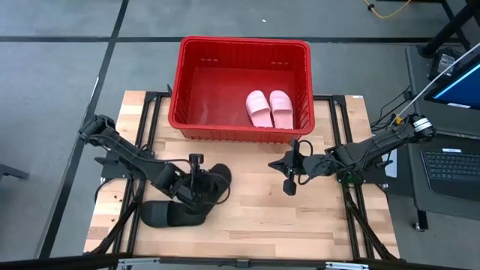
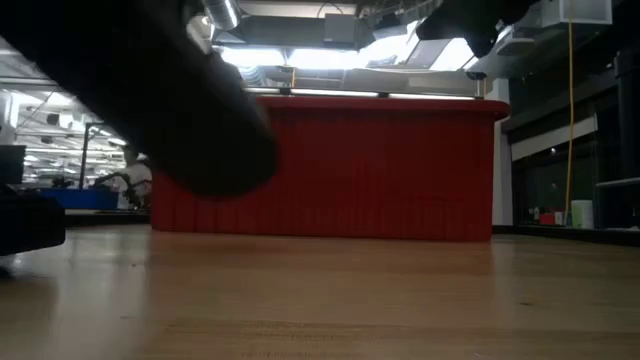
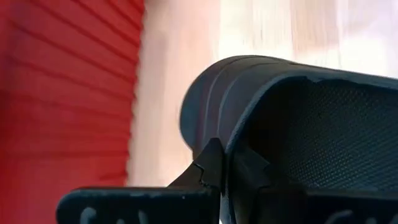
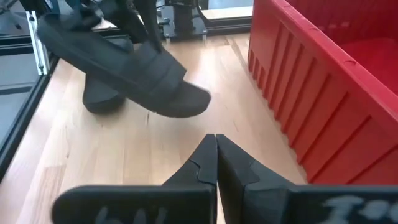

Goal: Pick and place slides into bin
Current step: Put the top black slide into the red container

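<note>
Gripping one black slide (image 1: 212, 182) by the edge of its wide strap, the left gripper (image 1: 196, 182) is holding it tilted and clear of the wooden table (image 1: 255, 217); in the left wrist view the fingertips (image 3: 211, 165) are pinching shut on the strap's rim, and the right wrist view shows that sandal (image 4: 134, 74) hanging at a slant with its toe end lowest. Its black mate (image 1: 171, 214) is lying flat on the table just beside and below the lifted one, nearer the table's front edge. Writing or brand marks are not showing legibly on either sandal, on the basket, or on the grippers. Sitting at the far edge of the table, the red bin (image 1: 196, 124) is holding the two pink slides (image 1: 269, 109), which are lying side by side, soles down, against its right-hand part; the remainder of its floor is bare red plastic. Over the table's right half, the right gripper (image 1: 289, 180) is hovering near the bin's front right corner with its fingers pressed together on nothing, well apart from the black pair.
</note>
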You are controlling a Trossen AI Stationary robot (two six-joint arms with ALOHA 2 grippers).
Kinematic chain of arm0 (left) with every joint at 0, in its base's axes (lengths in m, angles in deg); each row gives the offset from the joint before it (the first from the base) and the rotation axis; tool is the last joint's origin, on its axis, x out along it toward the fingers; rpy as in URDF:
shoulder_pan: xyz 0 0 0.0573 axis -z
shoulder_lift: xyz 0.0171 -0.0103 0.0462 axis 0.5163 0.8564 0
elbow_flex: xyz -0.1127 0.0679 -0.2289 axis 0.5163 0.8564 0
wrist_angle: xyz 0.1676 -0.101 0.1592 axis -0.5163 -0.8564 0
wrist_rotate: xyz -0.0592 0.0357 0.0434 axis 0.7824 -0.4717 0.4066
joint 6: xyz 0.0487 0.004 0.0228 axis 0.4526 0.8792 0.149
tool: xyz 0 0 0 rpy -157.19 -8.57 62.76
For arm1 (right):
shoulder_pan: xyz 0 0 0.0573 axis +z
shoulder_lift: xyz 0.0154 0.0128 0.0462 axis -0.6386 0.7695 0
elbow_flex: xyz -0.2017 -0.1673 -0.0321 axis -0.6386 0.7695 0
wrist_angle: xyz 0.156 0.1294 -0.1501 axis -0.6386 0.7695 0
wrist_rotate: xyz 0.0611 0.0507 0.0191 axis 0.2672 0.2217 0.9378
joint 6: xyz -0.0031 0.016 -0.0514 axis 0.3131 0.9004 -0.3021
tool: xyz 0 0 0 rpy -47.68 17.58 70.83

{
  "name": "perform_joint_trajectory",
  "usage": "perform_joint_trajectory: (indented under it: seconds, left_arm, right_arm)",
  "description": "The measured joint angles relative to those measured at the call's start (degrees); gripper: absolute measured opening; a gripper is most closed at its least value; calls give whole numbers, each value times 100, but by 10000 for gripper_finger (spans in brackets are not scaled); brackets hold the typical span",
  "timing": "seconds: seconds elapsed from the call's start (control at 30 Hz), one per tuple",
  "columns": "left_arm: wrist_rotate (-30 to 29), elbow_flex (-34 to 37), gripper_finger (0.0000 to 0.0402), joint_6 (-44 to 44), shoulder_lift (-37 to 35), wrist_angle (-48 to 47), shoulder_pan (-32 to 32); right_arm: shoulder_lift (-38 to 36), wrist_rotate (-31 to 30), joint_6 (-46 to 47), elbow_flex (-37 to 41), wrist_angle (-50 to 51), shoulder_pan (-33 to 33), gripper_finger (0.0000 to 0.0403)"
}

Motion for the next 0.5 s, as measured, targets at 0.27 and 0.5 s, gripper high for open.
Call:
perform_joint_trajectory:
  seconds: [0.27, 0.5]
  left_arm:
    - [-823, -1159, 5, 795, 0, -63, -20]
    - [-1952, -1830, 5, 1321, 0, -64, -29]
  right_arm:
    - [0, 0, -80, 0, -23, 0, 4]
    - [0, -5, -441, 0, -98, 0, 4]
